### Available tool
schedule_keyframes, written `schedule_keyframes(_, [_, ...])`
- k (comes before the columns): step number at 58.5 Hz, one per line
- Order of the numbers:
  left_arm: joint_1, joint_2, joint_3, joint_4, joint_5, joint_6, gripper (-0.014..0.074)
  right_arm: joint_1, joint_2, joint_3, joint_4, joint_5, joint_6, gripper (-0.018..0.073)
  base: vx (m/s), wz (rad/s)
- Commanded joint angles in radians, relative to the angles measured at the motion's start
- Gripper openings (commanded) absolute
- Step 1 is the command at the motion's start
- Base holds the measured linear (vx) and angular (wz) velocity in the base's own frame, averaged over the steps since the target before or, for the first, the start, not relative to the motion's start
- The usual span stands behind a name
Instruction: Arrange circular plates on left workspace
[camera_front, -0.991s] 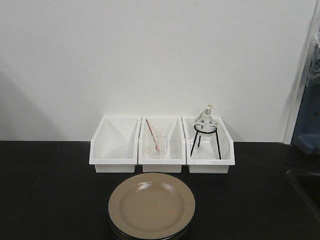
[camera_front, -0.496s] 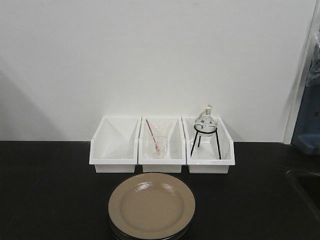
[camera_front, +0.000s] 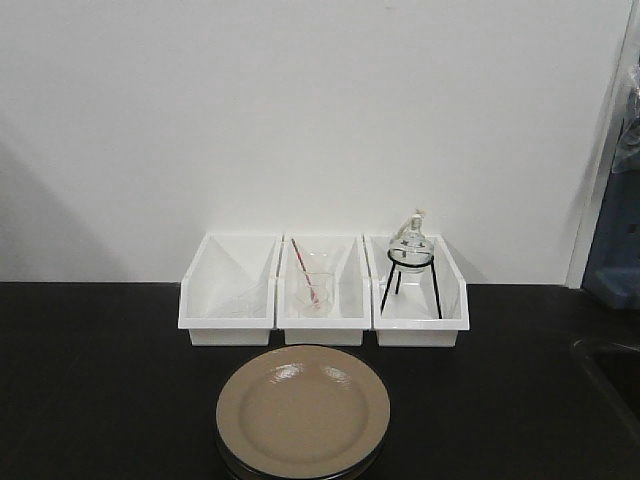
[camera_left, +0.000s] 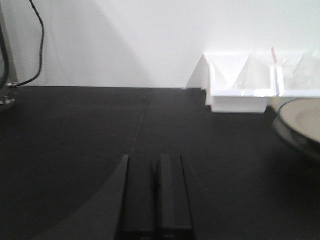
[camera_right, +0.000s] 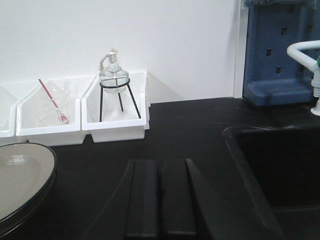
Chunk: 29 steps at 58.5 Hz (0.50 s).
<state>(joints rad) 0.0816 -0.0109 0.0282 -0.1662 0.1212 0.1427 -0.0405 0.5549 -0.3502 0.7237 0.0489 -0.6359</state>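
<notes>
The circular plates (camera_front: 303, 410) lie stacked on the black countertop (camera_front: 100, 390), just in front of the middle white bin; only the top beige plate shows fully, with dark rims under it. The stack's edge appears at the right in the left wrist view (camera_left: 300, 122) and at the lower left in the right wrist view (camera_right: 22, 180). My left gripper (camera_left: 155, 160) hovers low over bare countertop left of the stack, jaws pressed together and holding nothing. My right gripper (camera_right: 160, 162) sits right of the stack, also shut and empty. Neither gripper shows in the front view.
Three white bins stand against the wall: a left bin (camera_front: 229, 290), a middle bin (camera_front: 322, 290) with a beaker and red-tipped rod, and a right bin (camera_front: 415, 290) holding a glass lamp on a black tripod. A recessed sink (camera_right: 280, 170) lies right; a cable (camera_left: 37, 45) hangs far left.
</notes>
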Motion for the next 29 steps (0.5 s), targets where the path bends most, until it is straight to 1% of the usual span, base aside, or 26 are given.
schedule_keyframes(1, [-0.028,-0.016,0.011,0.002,-0.093,-0.051,0.0002,-0.002,0.003,-0.033,0.001,-0.055,-0.008,0.0000,0.00,0.00])
schedule_keyframes(7, [-0.051,-0.016,0.011,0.002,-0.094,-0.050,0.0002,-0.002,0.002,-0.033,0.001,-0.055,-0.008,0.0000,0.00,0.00])
schedule_keyframes(26, [-0.052,-0.015,0.011,0.001,-0.094,-0.050,0.0002,-0.002,0.002,-0.033,0.001,-0.055,-0.008,0.0000,0.00,0.00])
schedule_keyframes(29, [-0.052,-0.015,0.011,0.001,-0.094,-0.050,0.0002,0.018,0.002,-0.033,0.001,-0.056,-0.008,0.0000,0.00,0.00])
